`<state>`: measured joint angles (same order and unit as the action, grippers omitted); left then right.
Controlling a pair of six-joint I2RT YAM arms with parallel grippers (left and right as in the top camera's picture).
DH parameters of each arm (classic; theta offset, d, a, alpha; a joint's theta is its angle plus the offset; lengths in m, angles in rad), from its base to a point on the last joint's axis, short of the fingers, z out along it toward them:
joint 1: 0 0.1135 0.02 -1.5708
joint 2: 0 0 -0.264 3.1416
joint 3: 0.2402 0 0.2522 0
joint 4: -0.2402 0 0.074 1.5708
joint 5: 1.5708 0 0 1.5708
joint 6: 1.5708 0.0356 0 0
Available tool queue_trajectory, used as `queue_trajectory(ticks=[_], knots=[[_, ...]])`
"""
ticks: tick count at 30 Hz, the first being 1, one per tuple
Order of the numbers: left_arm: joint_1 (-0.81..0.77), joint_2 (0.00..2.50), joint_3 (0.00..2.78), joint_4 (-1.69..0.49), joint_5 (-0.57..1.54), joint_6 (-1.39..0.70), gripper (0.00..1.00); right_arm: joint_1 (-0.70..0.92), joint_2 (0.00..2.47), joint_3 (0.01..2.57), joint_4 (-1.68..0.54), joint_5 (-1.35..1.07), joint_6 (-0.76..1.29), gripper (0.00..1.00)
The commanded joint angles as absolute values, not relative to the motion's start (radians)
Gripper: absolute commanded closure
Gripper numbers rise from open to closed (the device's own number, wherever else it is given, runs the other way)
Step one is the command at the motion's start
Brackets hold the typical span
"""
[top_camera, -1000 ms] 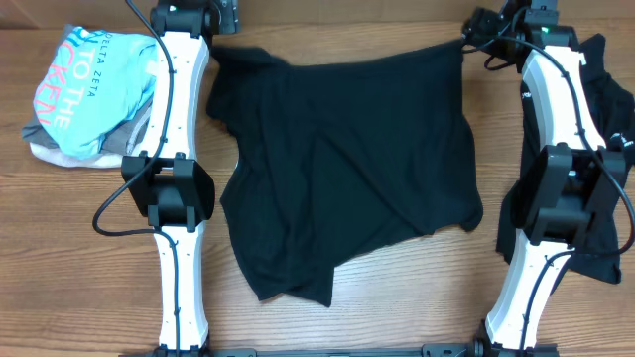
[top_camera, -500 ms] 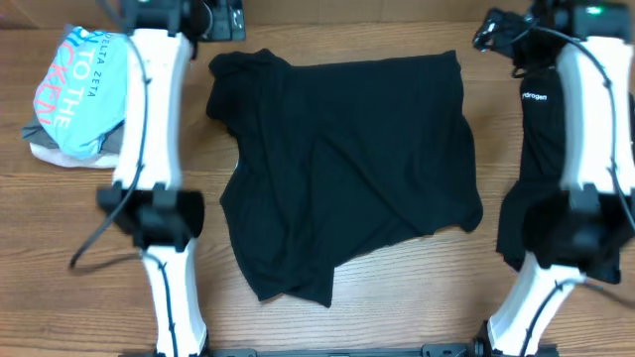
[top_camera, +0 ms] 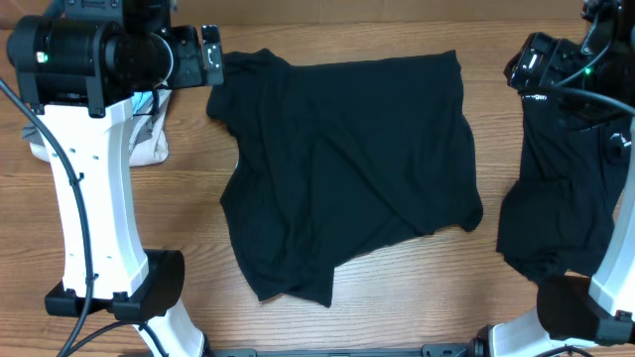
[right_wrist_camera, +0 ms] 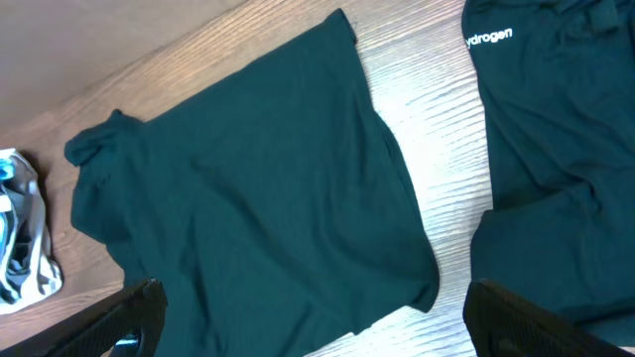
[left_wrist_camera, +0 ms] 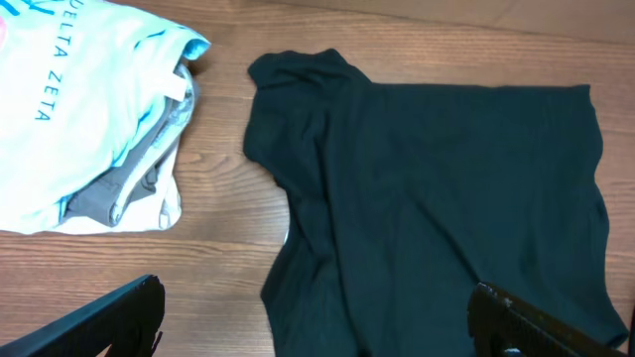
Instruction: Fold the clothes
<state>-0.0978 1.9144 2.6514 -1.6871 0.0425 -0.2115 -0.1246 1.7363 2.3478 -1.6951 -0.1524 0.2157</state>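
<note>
A black shirt point(top_camera: 347, 169) lies spread and creased in the middle of the table, its lower left part folded over. It also shows in the left wrist view point(left_wrist_camera: 427, 198) and the right wrist view point(right_wrist_camera: 248, 188). A second black shirt point(top_camera: 561, 188) with a small white logo point(right_wrist_camera: 489, 38) lies at the right, under the right arm. My left gripper point(top_camera: 210, 59) is open and empty, high above the first shirt's far left corner; its fingers point(left_wrist_camera: 317, 327) are spread wide. My right gripper point(top_camera: 526, 67) is open and empty, its fingers point(right_wrist_camera: 317, 317) high above the table.
A pile of clothes sits at the far left: a light-blue lettered tee point(left_wrist_camera: 69, 109) on top of grey point(left_wrist_camera: 129, 183) and pale garments. In the overhead view the raised left arm point(top_camera: 94, 188) hides most of this pile point(top_camera: 151, 147). The right arm's base point(top_camera: 571, 312) stands at the front right.
Both arms have risen from low beside the shirt to high above the table, their grippers drawing back from the shirt's far corners. The shirt lies as before.
</note>
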Motion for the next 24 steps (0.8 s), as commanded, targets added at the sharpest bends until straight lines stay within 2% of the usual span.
queue_trajectory(ticks=[1, 8, 16, 21, 24], knots=[[-0.131, 1.838, 2.627, -1.69, 0.064, -0.233, 0.0, -0.128, 1.613, 2.347, -1.694, -0.15, 0.237, 0.0], [-0.175, 1.629, 2.403, -1.69, -0.003, -0.284, 0.0, -0.128, 1.356, 2.205, -1.694, -0.134, 0.247, 0.0], [-0.179, 1.459, 1.905, -1.667, -0.08, -0.418, 0.0, -0.128, 1.128, 1.702, -1.691, -0.097, 0.307, 0.0], [-0.18, 1.45, 1.636, -1.528, -0.087, -0.505, 0.0, -0.128, 1.125, 1.443, -1.625, -0.113, 0.307, 0.0], [-0.176, 1.451, 1.424, -1.372, -0.094, -0.54, 0.0, -0.128, 1.132, 1.328, -1.54, -0.169, 0.279, 0.0]])
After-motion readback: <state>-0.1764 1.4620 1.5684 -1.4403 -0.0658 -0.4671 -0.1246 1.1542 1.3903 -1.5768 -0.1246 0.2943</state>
